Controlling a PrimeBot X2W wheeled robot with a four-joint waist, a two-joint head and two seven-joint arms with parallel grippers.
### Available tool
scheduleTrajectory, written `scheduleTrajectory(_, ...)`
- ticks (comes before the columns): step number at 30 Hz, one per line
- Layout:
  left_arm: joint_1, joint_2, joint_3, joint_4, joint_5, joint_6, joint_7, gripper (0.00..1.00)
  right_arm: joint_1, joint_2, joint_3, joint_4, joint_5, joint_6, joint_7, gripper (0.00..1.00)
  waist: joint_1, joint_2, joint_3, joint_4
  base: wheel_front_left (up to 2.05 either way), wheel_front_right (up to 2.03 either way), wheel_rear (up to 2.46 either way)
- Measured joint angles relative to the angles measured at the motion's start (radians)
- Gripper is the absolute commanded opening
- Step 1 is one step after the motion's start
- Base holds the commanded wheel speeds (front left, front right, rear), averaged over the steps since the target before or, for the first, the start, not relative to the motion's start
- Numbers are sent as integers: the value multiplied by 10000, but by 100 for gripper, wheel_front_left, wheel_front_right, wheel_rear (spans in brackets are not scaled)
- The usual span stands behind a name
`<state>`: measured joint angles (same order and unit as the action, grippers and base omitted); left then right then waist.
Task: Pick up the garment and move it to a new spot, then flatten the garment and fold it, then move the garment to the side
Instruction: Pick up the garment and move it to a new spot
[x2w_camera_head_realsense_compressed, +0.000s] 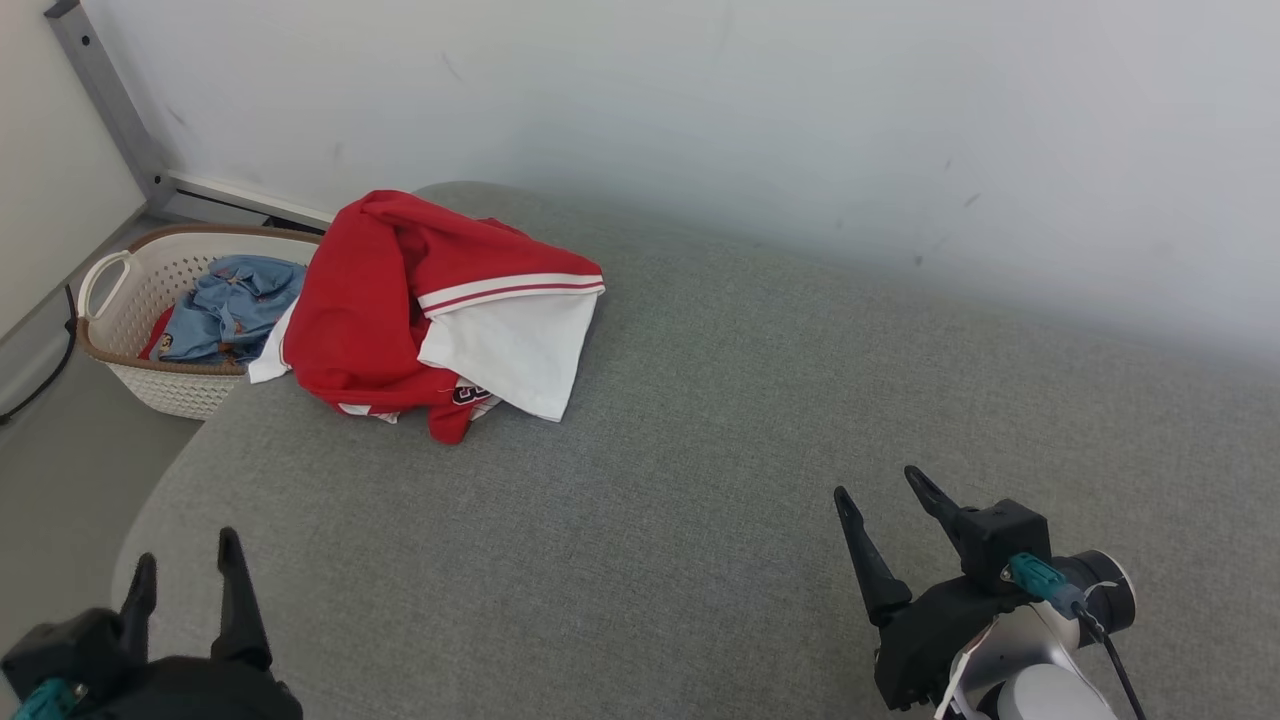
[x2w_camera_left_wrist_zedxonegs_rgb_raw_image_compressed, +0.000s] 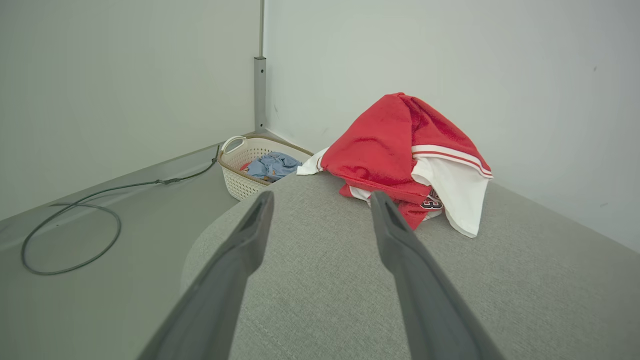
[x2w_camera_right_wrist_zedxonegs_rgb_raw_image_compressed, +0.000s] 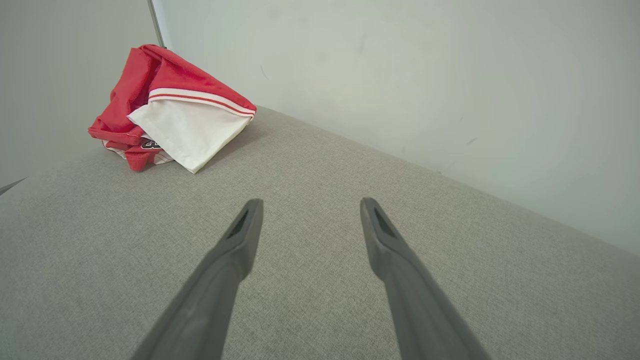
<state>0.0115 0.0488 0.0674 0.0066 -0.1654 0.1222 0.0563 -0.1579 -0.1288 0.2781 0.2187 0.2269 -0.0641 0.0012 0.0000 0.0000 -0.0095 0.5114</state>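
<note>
Left pincer (x2w_camera_head_realsense_compressed: 187, 550) and right pincer (x2w_camera_head_realsense_compressed: 876, 482) stand wide and empty (nothing between the fingers), both well apart from the red-and-white garment (x2w_camera_head_realsense_compressed: 370, 320). Garment lies crumpled on the grey fabric surface (x2w_camera_head_realsense_compressed: 700, 450). Laundry basket (x2w_camera_head_realsense_compressed: 172, 390) sits just beside the garment.

we see the garment (x2w_camera_head_realsense_compressed: 370, 300) as soft matt cloth, the red part with a faint mesh-like grain and the white panel smoother. the grey upholstered surface (x2w_camera_head_realsense_compressed: 700, 480) is coarse woven fabric. the laundry basket (x2w_camera_head_realsense_compressed: 170, 385) is perforated white plastic with a brown rim, and the blue clothing (x2w_camera_head_realsense_compressed: 235, 305) looks like denim. the wall (x2w_camera_head_realsense_compressed: 800, 120) is matt, painted and lightly scuffed. the corner post (x2w_camera_head_realsense_compressed: 100, 90) is dull grey metal. the floor (x2w_camera_left_wrist_zedxonegs_rgb_raw_image_compressed: 125, 280) is smooth. the left tool (x2w_camera_head_realsense_compressed: 187, 548) and right tool (x2w_camera_head_realsense_compressed: 876, 481) have matt dark fingers, seemingly plastic.
</note>
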Motion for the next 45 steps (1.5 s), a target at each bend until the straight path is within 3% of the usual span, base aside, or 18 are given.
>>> scheduleTrajectory(4,-726,100,-113,366,-445,-504,322,100,9,-13,29,-75,0,27,4,100,0,0,83,-23,0,0,0)
scheduleTrajectory(11,-4136,1158,-272,1893,-1041,-1693,1346,100,45,-291,17,-445,-29,29,215,100,2,0,464,-89,0,0,0)
scheduleTrajectory(14,-5410,1195,-100,2725,-1743,-2104,1845,100,63,-447,2,-711,-104,29,374,100,2,0,696,-137,0,0,0)
scheduleTrajectory(18,-6572,1321,-65,3674,-2274,-2261,2583,100,21,-683,111,-1097,-307,63,686,100,2,0,1069,-270,0,0,0)
scheduleTrajectory(27,-8716,2115,-242,5593,-2238,-2366,3839,100,-420,-1392,58,-2038,-742,196,1266,100,3,1,2058,-882,0,0,0)
scheduleTrajectory(37,-10059,2984,-520,7733,-1774,-2370,5009,100,-716,-2031,-263,-3225,-1060,201,1887,100,3,1,3317,-1891,0,0,0)
scheduleTrajectory(45,-10598,3074,-970,8974,-1501,-2385,5741,100,-755,-2378,-571,-3881,-1072,190,2251,100,3,2,4223,-2566,0,0,0)
